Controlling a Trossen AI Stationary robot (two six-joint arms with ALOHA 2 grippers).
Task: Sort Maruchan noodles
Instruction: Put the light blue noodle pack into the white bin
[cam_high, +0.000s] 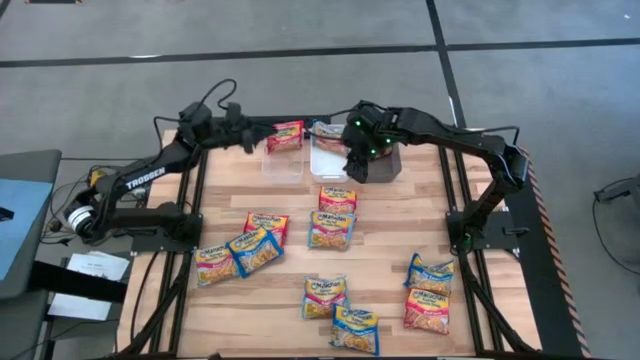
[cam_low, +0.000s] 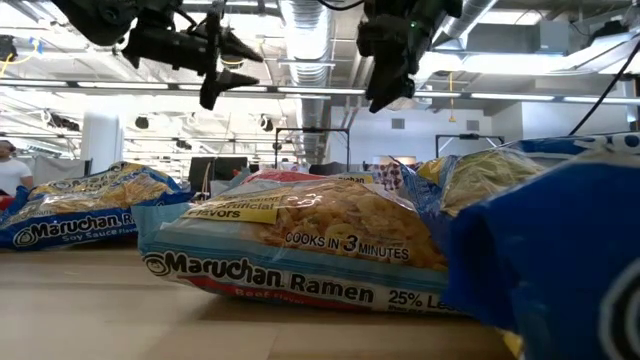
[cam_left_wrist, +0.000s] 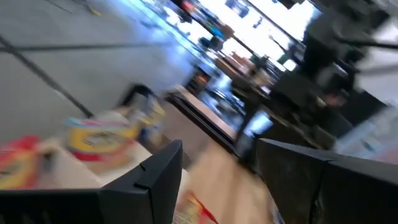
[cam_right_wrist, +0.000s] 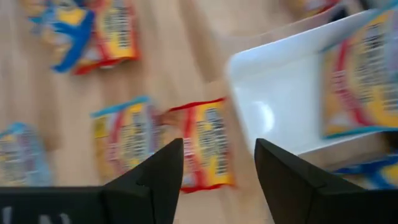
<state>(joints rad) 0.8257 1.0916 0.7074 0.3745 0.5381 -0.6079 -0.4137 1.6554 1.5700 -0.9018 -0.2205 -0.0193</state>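
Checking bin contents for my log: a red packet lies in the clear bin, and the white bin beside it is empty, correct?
Not quite. The red packet does lie in the clear bin, but the white bin is not empty: the high view shows a blue-edged packet in it.

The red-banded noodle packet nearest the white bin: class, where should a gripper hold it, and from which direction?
Take the red-banded packet across its middle, coming straight down from above. It lies flat and face-up on the table, so no edge is raised to catch sideways. A blue-edged packet touches its near edge, so set the jaws across the two free side edges. The right gripper, open, is closest.
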